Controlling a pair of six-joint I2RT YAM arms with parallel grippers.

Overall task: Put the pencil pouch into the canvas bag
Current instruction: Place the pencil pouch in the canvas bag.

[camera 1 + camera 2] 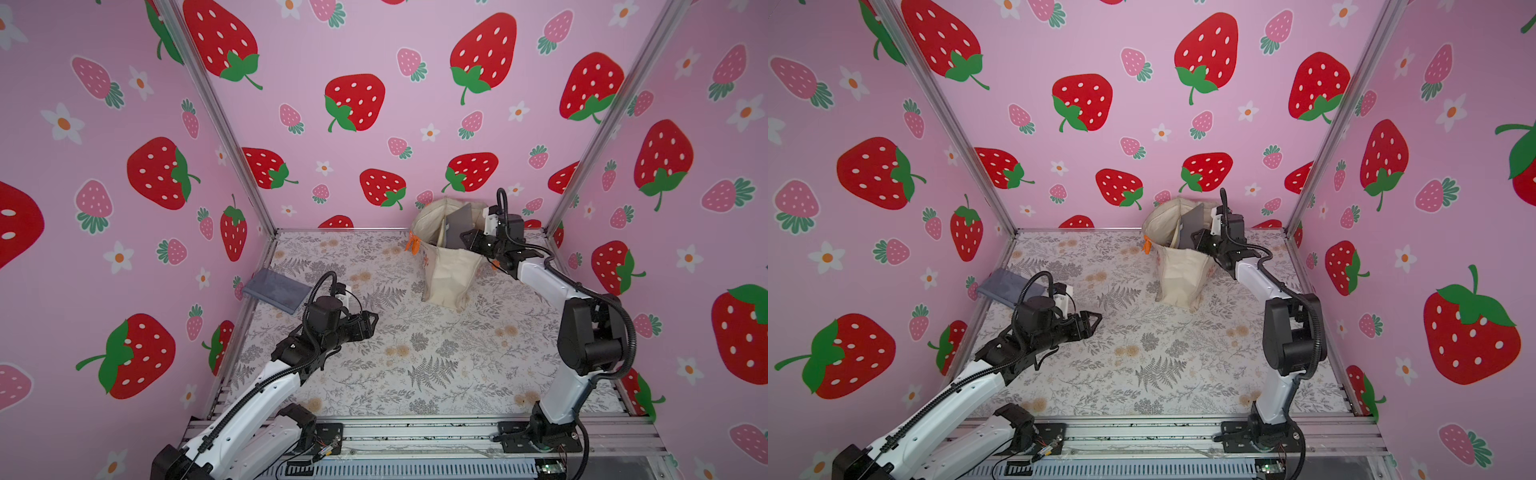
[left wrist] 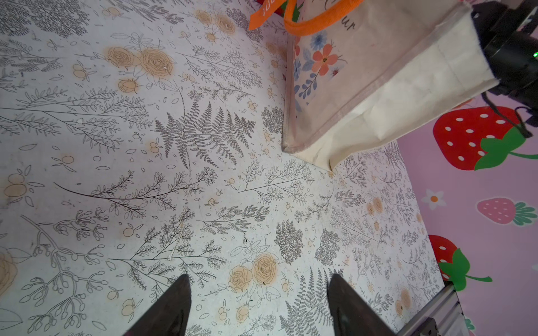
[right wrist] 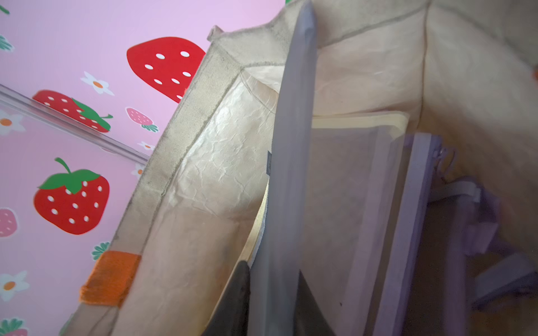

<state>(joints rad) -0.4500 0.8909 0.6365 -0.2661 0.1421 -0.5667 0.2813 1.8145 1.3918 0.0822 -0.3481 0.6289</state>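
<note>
canvas bag (image 1: 446, 270): pencil pouch (image 1: 460, 222) upright inside | right hand (image 1: 466, 238) at it

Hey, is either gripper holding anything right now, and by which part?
The right gripper appears to pinch the grey pencil pouch by one edge, in the canvas bag mouth. The left gripper is open, empty.
</note>
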